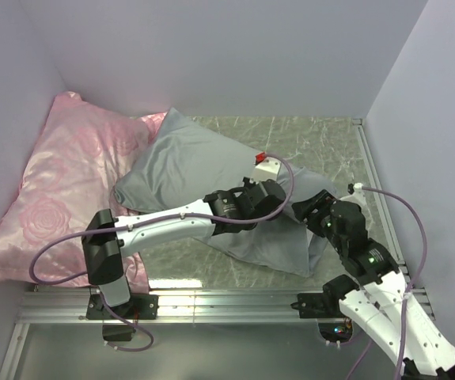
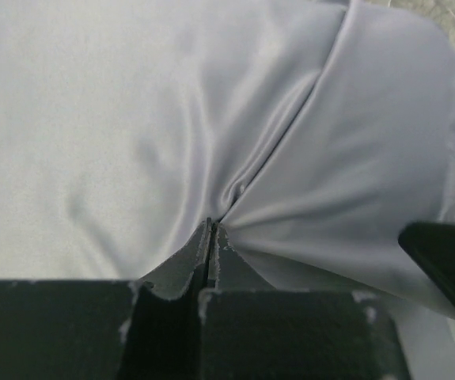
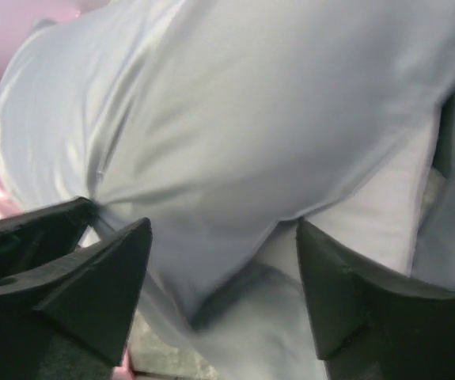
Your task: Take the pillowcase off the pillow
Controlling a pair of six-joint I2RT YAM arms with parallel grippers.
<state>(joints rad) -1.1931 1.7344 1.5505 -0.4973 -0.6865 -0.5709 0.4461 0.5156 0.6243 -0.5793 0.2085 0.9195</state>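
Pinching a fold of the grey pillowcase [image 1: 187, 162], the left hand [image 2: 212, 237] has its two fingers pressed together with the cloth caught between them. Creases fan out from that pinch across the smooth fabric. In the top view this hand sits over the right half of the cased pillow, its arm reaching across from the near left.

The right hand [image 3: 223, 237] is spread wide and grips nothing. It points at the near right end of the bundle, where the sack's mouth seems to be. Between its fingers the wrist view shows grey cloth and, at the right, a paler, whiter patch that I take for the pillow [image 3: 377, 229] showing at the opening. Whether either finger touches the cloth I cannot tell.

The cased pillow lies slantwise on the marbled counter [image 1: 322, 150], its far left corner resting against a shiny pink rose-patterned pillow [image 1: 61, 182] that leans in the left corner.

As for progress, the job looks barely begun. The grey sack still covers almost all of its filling, plump along its whole length, and only that small pale strip shows at the mouth. One hold on the fabric is made. What is left, by my reading, is nearly everything: securing the white pillow or the sack's mouth with the free hand, then drawing the two apart until the sack comes off entirely.
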